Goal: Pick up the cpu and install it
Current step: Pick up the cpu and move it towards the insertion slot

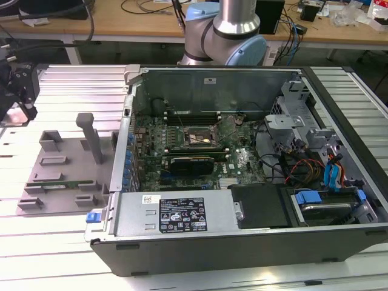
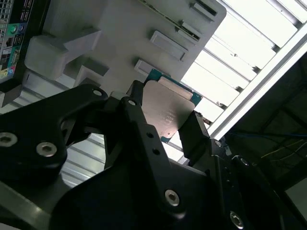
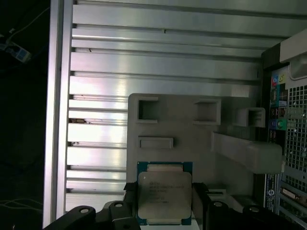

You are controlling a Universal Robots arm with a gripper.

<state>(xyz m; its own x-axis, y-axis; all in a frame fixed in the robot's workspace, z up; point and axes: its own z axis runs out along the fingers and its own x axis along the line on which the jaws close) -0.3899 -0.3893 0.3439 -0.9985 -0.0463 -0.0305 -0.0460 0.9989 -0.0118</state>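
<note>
Both wrist views show my black gripper (image 3: pixel 164 190) pinching the small square silver-lidded cpu (image 3: pixel 164 199) by opposite edges; beyond the tool I see the grey plastic fixture tray (image 3: pixel 192 129).

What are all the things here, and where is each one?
cpu: one, silvery with a green rim, held in the end effector.
tray: one, grey, on the table at the exterior view's left.
memory stick: one, green, lying in the tray.
computer case: one, dark, open, in the exterior view's middle.
socket: one, black-framed, inside the case.
table: one, silvery, ribbed, under everything.
arm: one, silver and pale blue, behind the case.
end effector: one, black, shut on the cpu.
</note>
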